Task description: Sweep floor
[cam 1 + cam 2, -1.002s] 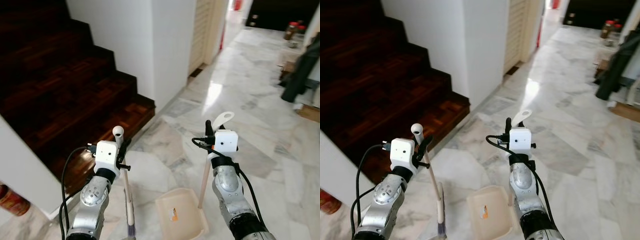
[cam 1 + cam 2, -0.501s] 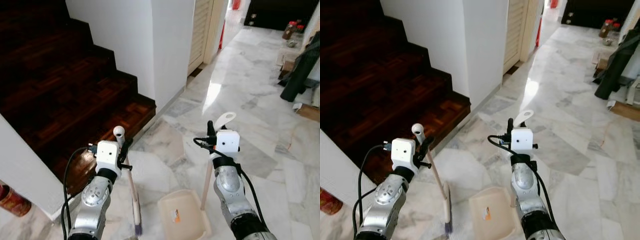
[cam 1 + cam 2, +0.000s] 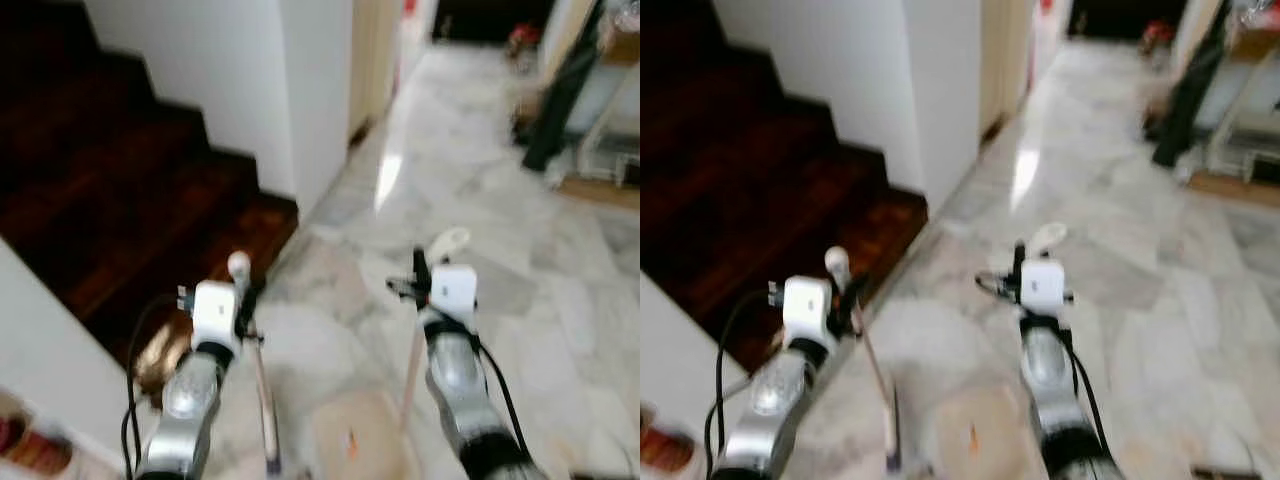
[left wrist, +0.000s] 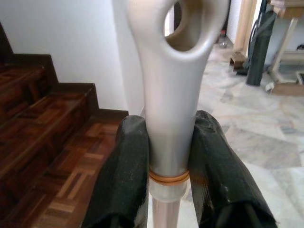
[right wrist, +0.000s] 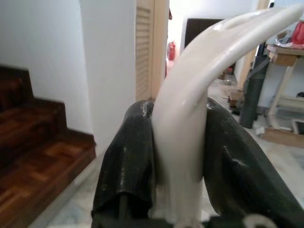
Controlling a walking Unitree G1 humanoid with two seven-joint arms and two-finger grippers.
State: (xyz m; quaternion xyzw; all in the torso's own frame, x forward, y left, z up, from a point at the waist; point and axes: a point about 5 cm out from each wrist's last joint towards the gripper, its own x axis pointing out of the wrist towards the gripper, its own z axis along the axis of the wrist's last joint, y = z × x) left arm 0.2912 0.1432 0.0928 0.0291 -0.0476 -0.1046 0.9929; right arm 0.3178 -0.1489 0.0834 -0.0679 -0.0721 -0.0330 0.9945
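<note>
A: Two claws, both busy. What does the left claw hold?

B: The broom handle, pinched between its black fingers just under the looped end. The broom's shaft slants down to the marble floor.

A: And the right claw?

B: Clamped on the curved cream handle of the dustpan — the pan itself sits on the floor between the two arms, blurred.

A: Surroundings?

B: Dark wooden stairs lie to the left, beside a white wall.
</note>
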